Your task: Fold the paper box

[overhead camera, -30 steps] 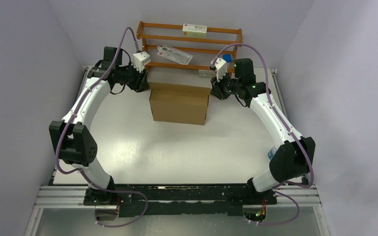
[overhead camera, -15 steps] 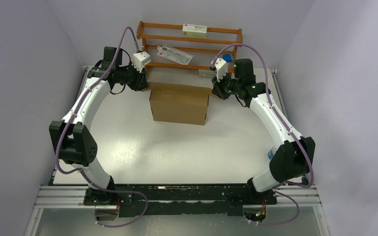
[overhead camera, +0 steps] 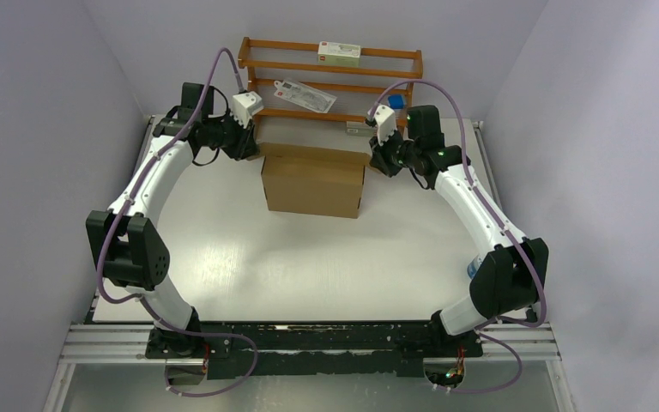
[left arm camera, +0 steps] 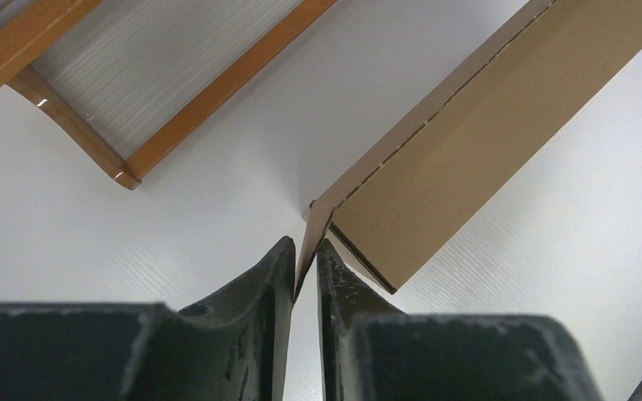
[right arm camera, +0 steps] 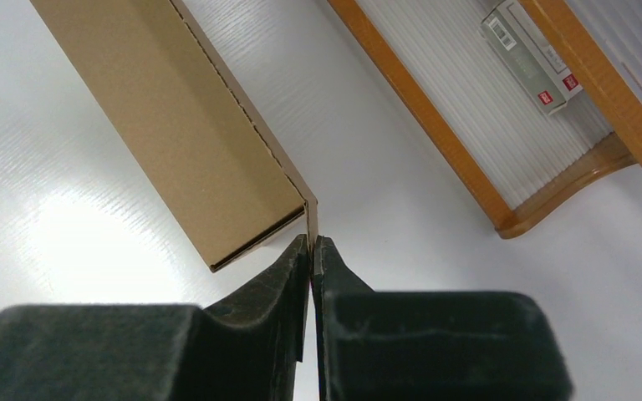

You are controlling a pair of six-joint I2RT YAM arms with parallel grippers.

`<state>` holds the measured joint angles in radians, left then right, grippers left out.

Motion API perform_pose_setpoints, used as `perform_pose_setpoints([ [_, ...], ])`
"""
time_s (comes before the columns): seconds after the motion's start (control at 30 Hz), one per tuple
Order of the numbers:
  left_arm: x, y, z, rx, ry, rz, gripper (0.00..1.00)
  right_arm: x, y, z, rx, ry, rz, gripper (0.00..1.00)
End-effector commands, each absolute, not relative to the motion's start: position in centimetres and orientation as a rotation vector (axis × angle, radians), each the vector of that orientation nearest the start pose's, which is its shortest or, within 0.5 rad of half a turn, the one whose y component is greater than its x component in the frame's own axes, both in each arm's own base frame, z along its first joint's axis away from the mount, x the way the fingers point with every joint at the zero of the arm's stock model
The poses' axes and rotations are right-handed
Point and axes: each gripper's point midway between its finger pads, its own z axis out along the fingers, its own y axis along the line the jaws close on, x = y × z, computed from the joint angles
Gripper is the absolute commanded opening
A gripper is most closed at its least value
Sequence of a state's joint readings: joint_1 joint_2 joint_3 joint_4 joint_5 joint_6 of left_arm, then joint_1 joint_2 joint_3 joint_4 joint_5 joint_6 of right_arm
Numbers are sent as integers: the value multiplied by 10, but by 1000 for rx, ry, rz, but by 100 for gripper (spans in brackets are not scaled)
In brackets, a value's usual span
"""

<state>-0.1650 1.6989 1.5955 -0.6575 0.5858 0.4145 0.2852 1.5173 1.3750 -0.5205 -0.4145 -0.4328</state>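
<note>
Two grips noted: left fingers [left arm camera: 261, 288] and right fingers [right arm camera: 284, 276], both narrow, pinch rear corner flaps of the paper box [overhead camera: 312, 184], standing far on the surface [overhead camera: 309, 257] before the rack [overhead camera: 395, 53]. Cardboard judged light, stiff, crease-prone; hold flap edges.

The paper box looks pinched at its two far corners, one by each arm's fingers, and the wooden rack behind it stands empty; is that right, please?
Not quite: the wooden rack is not empty. The top external view shows white cartons on its shelves. The rest holds: the left fingers and the right fingers each pinch a far corner of the paper box.
</note>
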Motion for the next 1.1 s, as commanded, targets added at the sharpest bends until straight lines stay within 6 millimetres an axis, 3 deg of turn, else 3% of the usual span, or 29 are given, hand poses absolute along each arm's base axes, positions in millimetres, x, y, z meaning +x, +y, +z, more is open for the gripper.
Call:
perform_pose_setpoints([
  [0.0,418,-166,227,915,2030,-595,19,392,171,228,-931,1965,387,8],
  [0.2,405,-186,228,843,2084,-561,6,386,179,231,-790,2004,496,0],
  [0.4,403,-181,235,587,2175,-549,5,380,176,234,-530,2072,531,0],
  [0.67,388,-193,245,329,2193,-704,5,377,174,232,-253,2227,523,0],
  [1.07,383,-198,251,107,2188,-753,5,368,203,233,-60,2244,337,0],
])
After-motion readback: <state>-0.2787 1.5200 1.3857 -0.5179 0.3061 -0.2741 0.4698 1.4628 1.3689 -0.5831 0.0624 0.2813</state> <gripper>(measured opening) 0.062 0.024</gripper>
